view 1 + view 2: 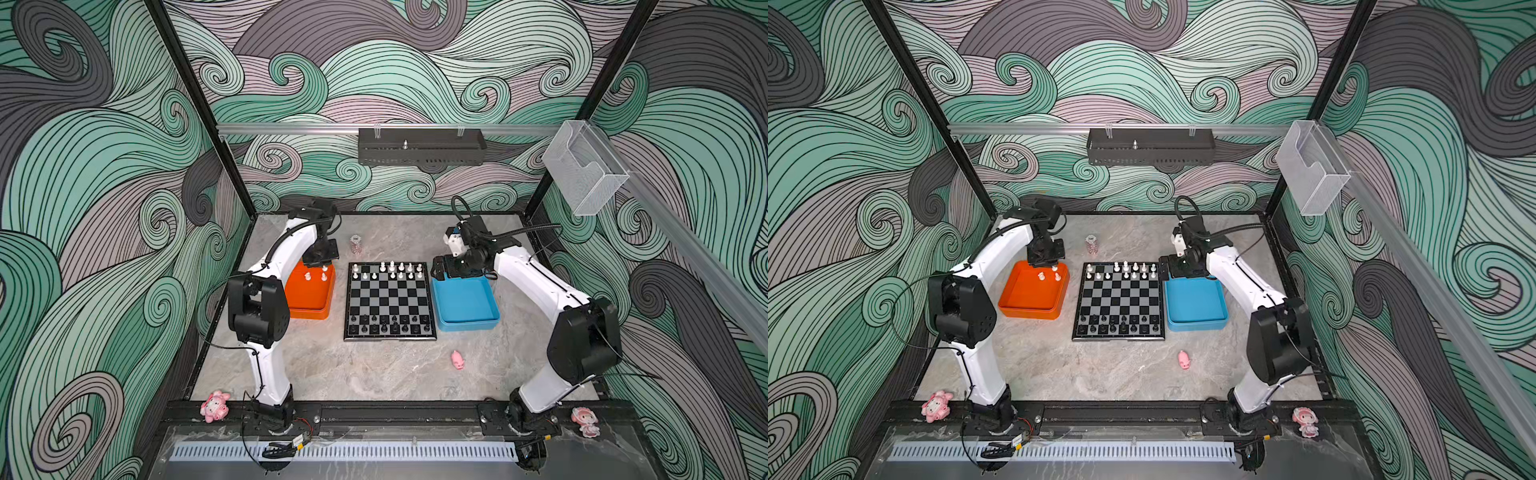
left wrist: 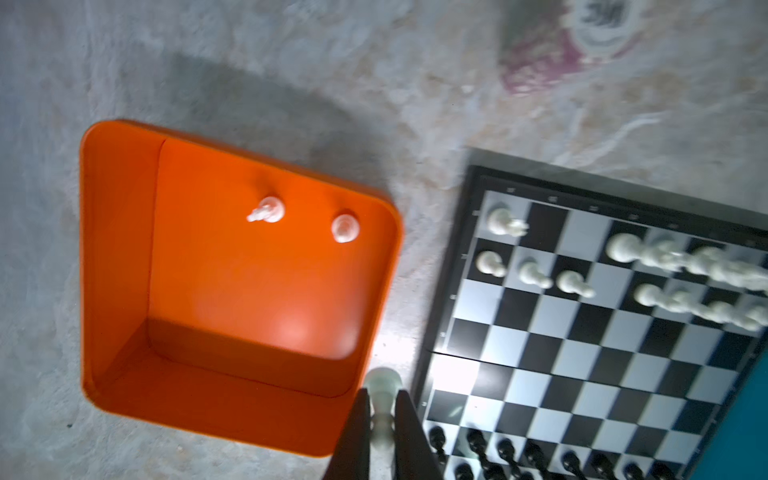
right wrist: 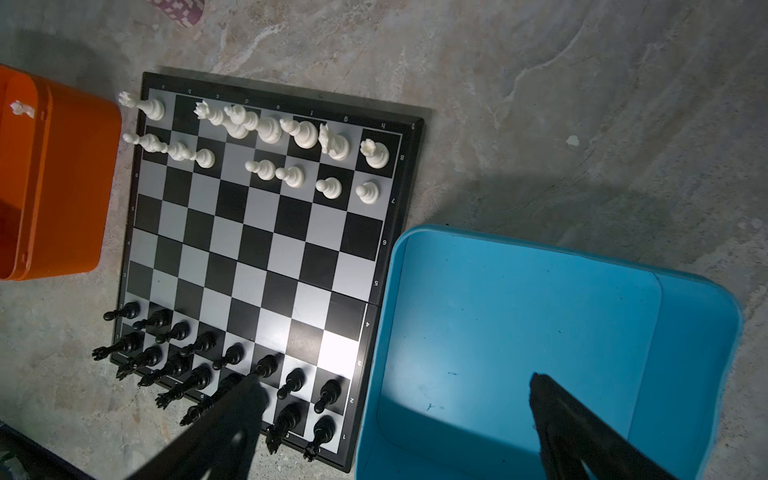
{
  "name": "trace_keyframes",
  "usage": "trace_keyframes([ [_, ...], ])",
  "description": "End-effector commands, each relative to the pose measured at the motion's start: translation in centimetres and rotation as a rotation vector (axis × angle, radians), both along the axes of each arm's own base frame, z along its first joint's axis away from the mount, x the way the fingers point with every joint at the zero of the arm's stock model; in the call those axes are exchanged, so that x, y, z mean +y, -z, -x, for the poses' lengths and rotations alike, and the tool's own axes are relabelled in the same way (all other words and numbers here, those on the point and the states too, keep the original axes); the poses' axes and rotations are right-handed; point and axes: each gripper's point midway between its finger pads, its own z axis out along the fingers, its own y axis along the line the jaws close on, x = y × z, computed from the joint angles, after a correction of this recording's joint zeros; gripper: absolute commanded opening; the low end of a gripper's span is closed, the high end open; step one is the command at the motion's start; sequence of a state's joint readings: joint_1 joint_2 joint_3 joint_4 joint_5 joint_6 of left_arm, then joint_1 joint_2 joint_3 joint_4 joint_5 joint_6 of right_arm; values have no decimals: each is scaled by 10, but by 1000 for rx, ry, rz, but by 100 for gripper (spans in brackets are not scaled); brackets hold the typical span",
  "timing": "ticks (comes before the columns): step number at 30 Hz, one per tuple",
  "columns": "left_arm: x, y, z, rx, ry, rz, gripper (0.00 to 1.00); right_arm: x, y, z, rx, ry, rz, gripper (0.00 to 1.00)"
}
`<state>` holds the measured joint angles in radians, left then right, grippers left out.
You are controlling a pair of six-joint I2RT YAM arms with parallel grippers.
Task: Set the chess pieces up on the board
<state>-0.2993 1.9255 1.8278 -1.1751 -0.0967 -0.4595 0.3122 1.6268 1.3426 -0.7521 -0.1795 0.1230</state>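
1. Carrying needs steadiness: in both top views the left gripper (image 1: 321, 264) hangs over the glossy orange plastic tray (image 1: 309, 297), at 9 o'clock from the black-and-grey square chessboard (image 1: 388, 301). White chessmen (image 1: 390, 270) line its 12 o'clock edge.
2. Left wrist: fingers (image 2: 358, 440) pinch a slim, smooth white plastic chessman (image 2: 384, 380); keep it upright.
3. Right wrist: right gripper (image 3: 395, 378) gapes empty above the smooth blue tray (image 3: 519, 299).

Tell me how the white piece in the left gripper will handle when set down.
Probably light and rigid: the white piece looks like small moulded plastic. Likely tippy: tall over a small base. Possibly slippery: the left gripper pinches only its slim, glossy stem.
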Motion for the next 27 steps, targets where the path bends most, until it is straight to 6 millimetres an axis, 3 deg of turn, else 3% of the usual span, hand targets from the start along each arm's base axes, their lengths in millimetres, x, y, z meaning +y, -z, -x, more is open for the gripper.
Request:
trace_keyframes([
  [1, -36, 4, 5, 46, 74, -6, 13, -12, -4, 7, -6, 8, -2, 99],
  [7, -95, 10, -9, 36, 171, 15, 12, -33, -4, 15, -9, 48, -2, 99],
  [11, -124, 21, -14, 45, 218, 22, 13, -40, -1, 19, -1, 63, -4, 99],
  [20, -157, 55, -18, 70, 270, 18, 13, -46, 6, 21, 11, 73, -13, 99],
  [27, -162, 74, -23, 79, 273, -4, 13, -46, 11, 19, 24, 75, -32, 99],
])
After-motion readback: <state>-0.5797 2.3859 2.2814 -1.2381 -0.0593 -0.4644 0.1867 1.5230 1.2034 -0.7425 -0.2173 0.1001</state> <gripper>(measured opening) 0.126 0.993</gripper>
